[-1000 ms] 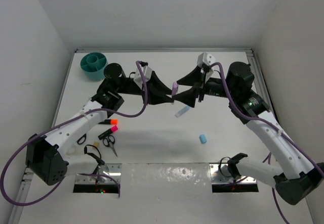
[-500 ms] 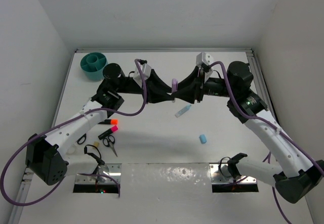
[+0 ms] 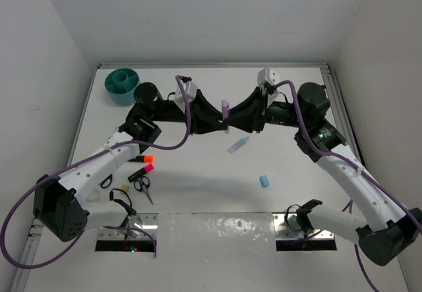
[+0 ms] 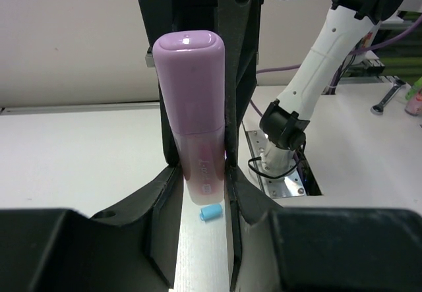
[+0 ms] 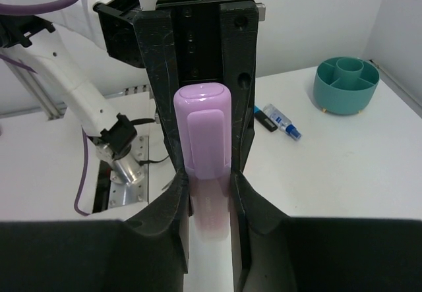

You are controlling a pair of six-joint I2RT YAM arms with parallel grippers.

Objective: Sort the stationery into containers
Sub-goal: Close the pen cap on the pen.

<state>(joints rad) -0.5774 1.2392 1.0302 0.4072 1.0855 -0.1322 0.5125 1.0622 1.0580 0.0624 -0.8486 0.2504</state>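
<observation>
1. The pink marker (image 3: pixel 226 111) hangs in mid-air over the middle of the worktop (image 3: pixel 198 203), held between the two arms and pinched from both sides at once
2. Here's the change: a second ago the right gripper (image 3: pixel 233 118) stood wide and just short of the marker. It has since slid in and narrowed until its fingers press the barrel
3. The left gripper (image 3: pixel 220 123) hasn't budged, keeping the same narrow clamp on the marker throughout
4. Up close it's a stubby lilac-pink barrel with a rounded cap, paler and see-through toward the other end, with small print on the side
5. On the worktop just beneath lies the light-blue marker (image 3: pixel 239 144), with the blue eraser (image 3: pixel 264 180) nearer the bases, both lying where they were
6. The teal cup (image 3: pixel 122 85) sits in the far-left corner, well apart from the handover
7. Beside the left arm lie the orange-and-black marker (image 3: pixel 146 158), the pink-and-black marker (image 3: pixel 142 171) and the scissors (image 3: pixel 142 185)
</observation>
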